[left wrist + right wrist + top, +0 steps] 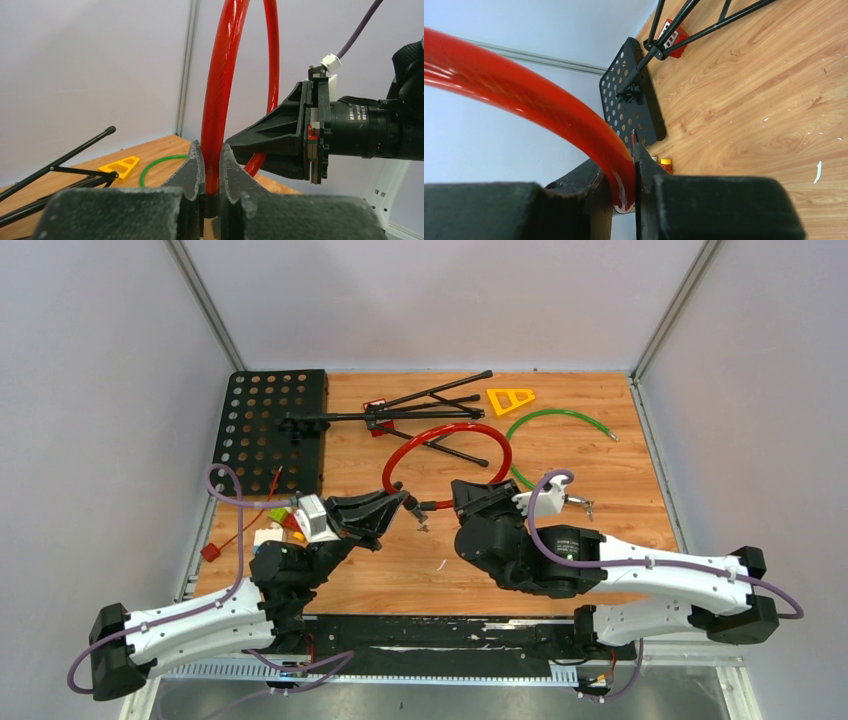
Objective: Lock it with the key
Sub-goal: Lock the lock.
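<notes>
Red cable lock (478, 428) loops over mid-table, arcing toward the far side, its ends meeting between the arms; left gripper (408, 503) pinches one end tight, right gripper (455, 492) is clamped on the other. Danger now: the springy, slick cable twists in either pinch, the ends misalign, and the lock jams instead of closing

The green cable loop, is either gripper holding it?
No, the green cable loop lies free on the wooden table, while the left gripper and right gripper clamp the red cable.

No legible text; white print on black robot wrist (358, 116) unreadable.
</notes>
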Controlling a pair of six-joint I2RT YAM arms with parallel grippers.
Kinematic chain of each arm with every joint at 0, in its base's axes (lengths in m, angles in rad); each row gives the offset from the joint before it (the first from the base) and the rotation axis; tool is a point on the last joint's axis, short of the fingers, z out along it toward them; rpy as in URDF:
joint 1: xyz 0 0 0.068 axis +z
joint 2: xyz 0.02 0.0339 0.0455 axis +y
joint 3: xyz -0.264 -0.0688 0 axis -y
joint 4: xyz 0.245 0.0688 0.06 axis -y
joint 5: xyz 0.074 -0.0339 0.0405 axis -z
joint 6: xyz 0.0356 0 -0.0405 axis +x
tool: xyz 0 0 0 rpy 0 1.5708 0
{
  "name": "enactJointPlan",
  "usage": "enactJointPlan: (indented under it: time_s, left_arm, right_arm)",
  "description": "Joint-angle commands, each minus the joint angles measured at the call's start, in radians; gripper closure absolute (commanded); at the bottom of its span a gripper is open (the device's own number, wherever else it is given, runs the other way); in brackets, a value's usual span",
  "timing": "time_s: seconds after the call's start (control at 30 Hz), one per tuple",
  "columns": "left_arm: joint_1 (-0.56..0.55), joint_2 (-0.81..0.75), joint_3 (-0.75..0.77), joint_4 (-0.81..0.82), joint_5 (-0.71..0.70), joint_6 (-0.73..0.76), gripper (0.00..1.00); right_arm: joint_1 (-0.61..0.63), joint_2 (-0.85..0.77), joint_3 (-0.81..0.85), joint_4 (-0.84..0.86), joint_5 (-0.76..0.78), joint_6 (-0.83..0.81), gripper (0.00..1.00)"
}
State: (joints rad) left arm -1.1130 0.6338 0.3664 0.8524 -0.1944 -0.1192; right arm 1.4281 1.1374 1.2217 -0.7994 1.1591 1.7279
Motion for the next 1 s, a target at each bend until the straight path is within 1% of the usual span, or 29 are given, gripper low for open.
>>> enactJointPlan:
  time_s: [0.0, 0.2, 0.3, 0.43, 0.57, 0.7, 0.83, 0.97]
  left_arm:
    - [0.000, 0.007, 0.044, 0.069, -0.022, 0.033, 1.00]
    - [0.000, 0.002, 0.037, 0.078, -0.029, 0.035, 1.00]
    - [-0.001, -0.006, 0.031, 0.081, -0.035, 0.033, 1.00]
    - [0.000, -0.018, 0.024, 0.081, -0.044, 0.032, 1.00]
    - [-0.001, -0.025, 0.019, 0.082, -0.052, 0.035, 1.00]
    - [0.000, -0.025, 0.016, 0.082, -0.053, 0.035, 1.00]
    - [0.000, -0.025, 0.014, 0.080, -0.049, 0.033, 1.00]
    - [0.001, -0.032, 0.008, 0.082, -0.057, 0.033, 1.00]
  right_arm:
    - [0.012, 0.025, 0.004, 0.066, -0.062, 0.076, 1.00]
    - [0.011, 0.060, 0.020, 0.090, -0.075, 0.022, 1.00]
    - [0.011, 0.051, 0.000, 0.154, -0.073, -0.045, 0.99]
    - [0.011, 0.020, -0.033, 0.234, -0.062, -0.135, 0.86]
    - [0.011, -0.018, -0.068, 0.303, -0.040, -0.212, 0.76]
    - [0.010, -0.034, -0.069, 0.305, -0.019, -0.241, 0.72]
    - [0.010, -0.040, -0.061, 0.302, 0.002, -0.267, 0.70]
    - [0.010, -0.049, -0.057, 0.310, 0.012, -0.316, 0.65]
